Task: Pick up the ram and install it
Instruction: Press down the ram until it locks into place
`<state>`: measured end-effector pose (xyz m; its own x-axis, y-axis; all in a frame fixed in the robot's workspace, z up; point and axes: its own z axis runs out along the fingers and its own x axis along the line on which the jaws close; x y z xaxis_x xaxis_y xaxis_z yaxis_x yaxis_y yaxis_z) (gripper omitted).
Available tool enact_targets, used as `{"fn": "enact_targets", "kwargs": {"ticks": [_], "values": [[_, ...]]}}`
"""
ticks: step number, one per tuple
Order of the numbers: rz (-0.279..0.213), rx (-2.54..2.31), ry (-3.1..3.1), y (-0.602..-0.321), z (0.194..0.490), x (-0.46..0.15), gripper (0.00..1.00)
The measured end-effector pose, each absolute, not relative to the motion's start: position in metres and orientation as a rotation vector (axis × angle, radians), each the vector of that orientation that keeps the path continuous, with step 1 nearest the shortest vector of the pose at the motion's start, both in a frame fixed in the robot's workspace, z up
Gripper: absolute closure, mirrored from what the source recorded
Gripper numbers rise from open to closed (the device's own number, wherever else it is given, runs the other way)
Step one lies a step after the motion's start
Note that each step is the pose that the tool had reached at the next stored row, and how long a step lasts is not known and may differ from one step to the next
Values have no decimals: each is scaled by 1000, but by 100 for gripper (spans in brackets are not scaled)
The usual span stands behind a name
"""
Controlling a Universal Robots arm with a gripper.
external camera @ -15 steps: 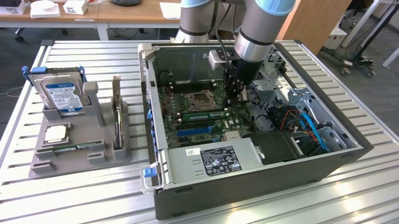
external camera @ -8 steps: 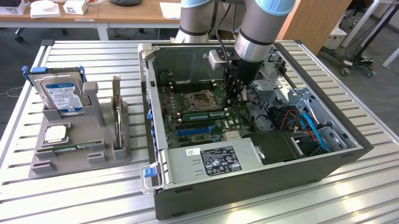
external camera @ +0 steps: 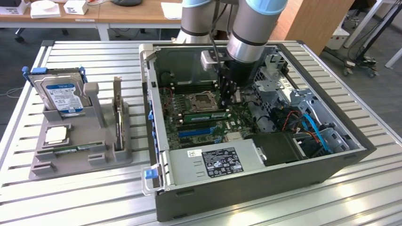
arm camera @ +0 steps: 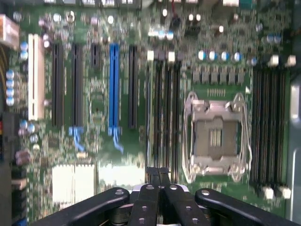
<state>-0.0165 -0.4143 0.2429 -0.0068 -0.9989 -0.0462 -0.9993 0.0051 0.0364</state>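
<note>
Ram (external camera: 204,114) looked to be lying in the slot just beside the CPU socket (external camera: 204,100), with the tool (external camera: 229,96) right above it, fingers clenched together. Installing stage, I judged; seating called for straight, even downward pressure.

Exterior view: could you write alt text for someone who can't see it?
A robot arm reaches down into an open computer case, its tool just above the motherboard, beside the processor socket. On the exterior view's left, a grey holder carries a hard drive, a dark card and a green ram stick.
</note>
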Motion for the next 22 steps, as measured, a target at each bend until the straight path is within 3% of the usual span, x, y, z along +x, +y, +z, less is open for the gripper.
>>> {"fn": "enact_targets", "kwargs": {"ticks": [22], "values": [[89,-2200,2229,-414,243,-81,90]]}}
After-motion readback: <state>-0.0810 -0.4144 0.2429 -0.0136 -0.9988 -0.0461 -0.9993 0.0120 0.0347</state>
